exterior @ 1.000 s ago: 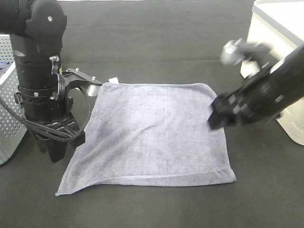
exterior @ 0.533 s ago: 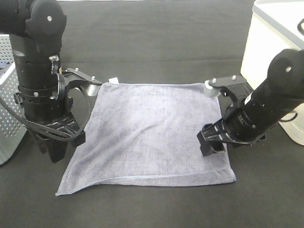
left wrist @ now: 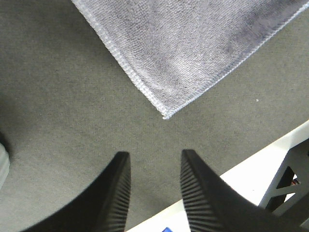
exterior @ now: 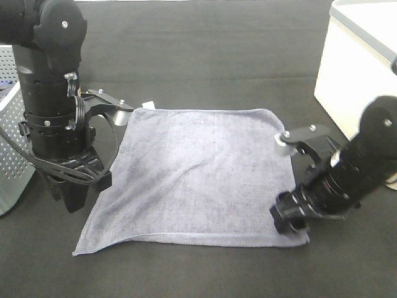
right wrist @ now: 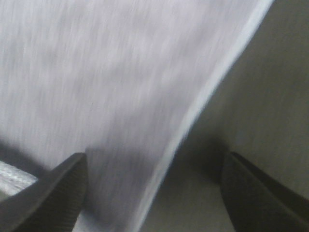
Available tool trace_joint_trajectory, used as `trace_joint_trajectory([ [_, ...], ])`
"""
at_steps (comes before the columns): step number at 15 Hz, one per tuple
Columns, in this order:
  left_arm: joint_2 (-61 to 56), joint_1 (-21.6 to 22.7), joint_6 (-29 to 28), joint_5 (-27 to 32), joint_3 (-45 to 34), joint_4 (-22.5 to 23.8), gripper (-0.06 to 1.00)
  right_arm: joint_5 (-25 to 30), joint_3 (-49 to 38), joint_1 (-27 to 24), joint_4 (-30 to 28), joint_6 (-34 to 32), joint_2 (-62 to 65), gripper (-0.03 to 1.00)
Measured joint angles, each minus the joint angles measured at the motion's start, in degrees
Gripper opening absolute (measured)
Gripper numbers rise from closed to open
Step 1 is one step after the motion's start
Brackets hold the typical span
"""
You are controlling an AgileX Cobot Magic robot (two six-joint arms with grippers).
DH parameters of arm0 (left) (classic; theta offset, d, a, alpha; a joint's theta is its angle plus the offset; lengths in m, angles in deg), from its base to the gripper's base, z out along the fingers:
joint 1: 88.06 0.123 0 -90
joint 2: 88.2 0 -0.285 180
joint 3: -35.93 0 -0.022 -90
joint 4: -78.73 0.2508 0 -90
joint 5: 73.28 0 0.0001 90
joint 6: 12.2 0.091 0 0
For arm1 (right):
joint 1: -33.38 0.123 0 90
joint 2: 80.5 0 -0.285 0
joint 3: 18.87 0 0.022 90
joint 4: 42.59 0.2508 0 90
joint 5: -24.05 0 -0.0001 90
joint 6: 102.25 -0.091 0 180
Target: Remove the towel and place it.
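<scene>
— So, where is the towel (exterior: 198, 174) being seen?

— It is being shown spread flat on the black bench (exterior: 205, 43), nearer the front edge than the back. Its white tag (exterior: 147, 104) is being seen at the towel corner that points toward the bench's back left corner.

— How is the left end effector (exterior: 73, 200) being held?

— It is being pointed down at the bench beside the towel's left side. In the left wrist view the left end effector (left wrist: 154, 157) is being kept narrowly parted, with nothing between its fingers (left wrist: 120, 188). Only bare bench is being framed there, and a corner of the towel (left wrist: 193, 48) is being seen just beyond the tips, apart from them.

— And the right end effector (exterior: 290, 220)?

— It is being lowered at the towel corner nearest the bench's front right corner. In the blurred right wrist view the right end effector (right wrist: 154, 164) is being spread wide, and the towel's hem (right wrist: 212, 92) is being straddled. Whether the cloth is being touched cannot be told.

— Is anything else being shown?

— A white box (exterior: 356, 74) is being seen at the right edge and a perforated bin (exterior: 11, 149) at the left edge.
</scene>
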Motion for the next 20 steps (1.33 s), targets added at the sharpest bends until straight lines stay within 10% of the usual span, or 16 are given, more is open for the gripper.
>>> trace_joint_trajectory([
  [20,0.0,0.0,0.5,-3.4,0.0,-3.5,0.34,5.0,-11.7,0.7,0.3,-4.4,20.0,0.74],
])
